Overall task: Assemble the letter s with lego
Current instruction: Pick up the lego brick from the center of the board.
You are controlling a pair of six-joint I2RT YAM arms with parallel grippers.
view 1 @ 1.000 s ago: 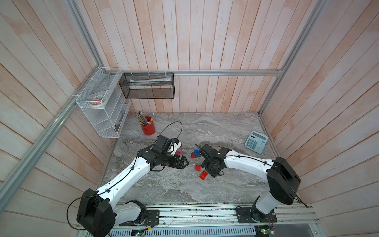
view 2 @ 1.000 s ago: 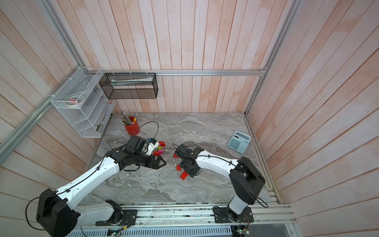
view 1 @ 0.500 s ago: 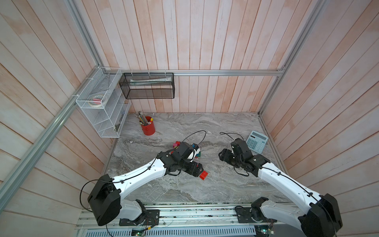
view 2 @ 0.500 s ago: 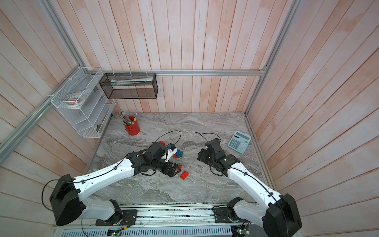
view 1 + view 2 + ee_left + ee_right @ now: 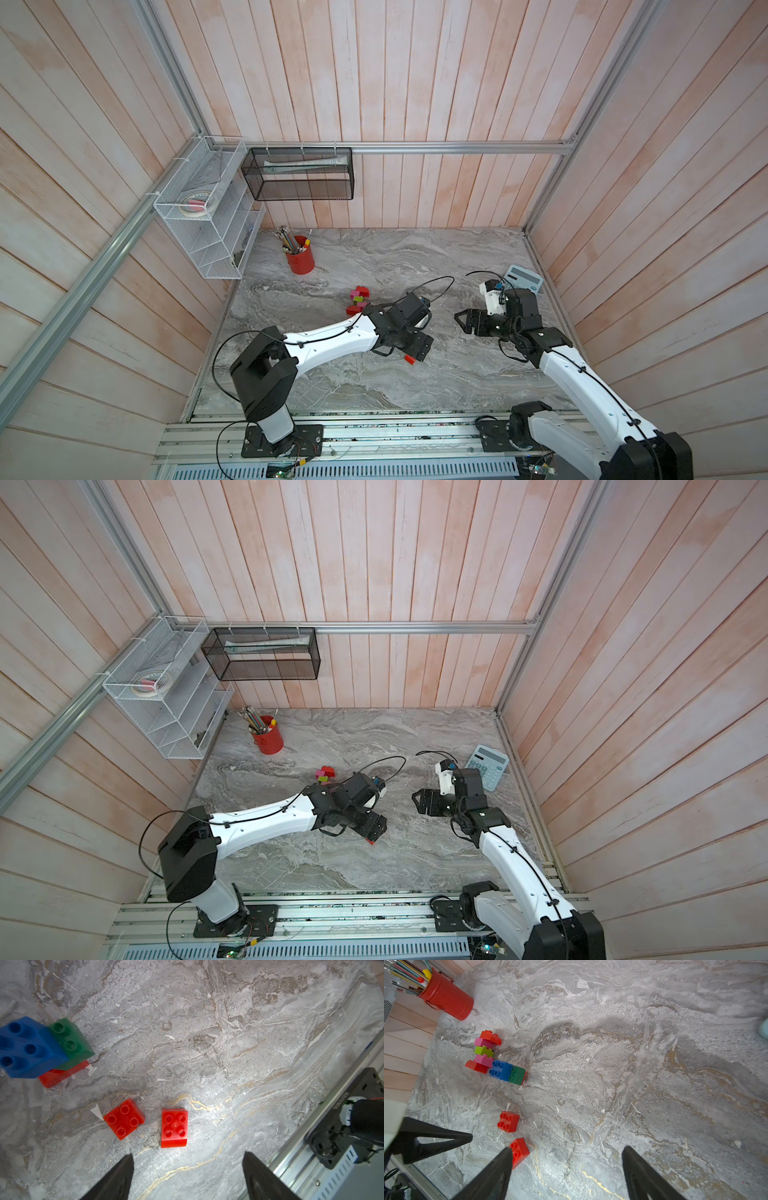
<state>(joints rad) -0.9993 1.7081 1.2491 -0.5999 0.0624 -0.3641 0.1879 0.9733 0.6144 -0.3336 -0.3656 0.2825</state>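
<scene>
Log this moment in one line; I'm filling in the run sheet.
left gripper: open, empty | right gripper: open, empty | build: unfinished | loose: red brick, second red brick

The left arm (image 5: 328, 340) reaches from its base across toward the middle, white forearm nearly level, wrist bent so the left gripper (image 5: 420, 351) tips downward. In the left wrist view its fingers (image 5: 116, 1178) stand wide apart with nothing between them. The right arm (image 5: 582, 374) rises from its base to a bent elbow, and the right gripper (image 5: 462, 322) points sideways toward the left arm, well apart from it. Its jaws too are spread, holding nothing.
</scene>
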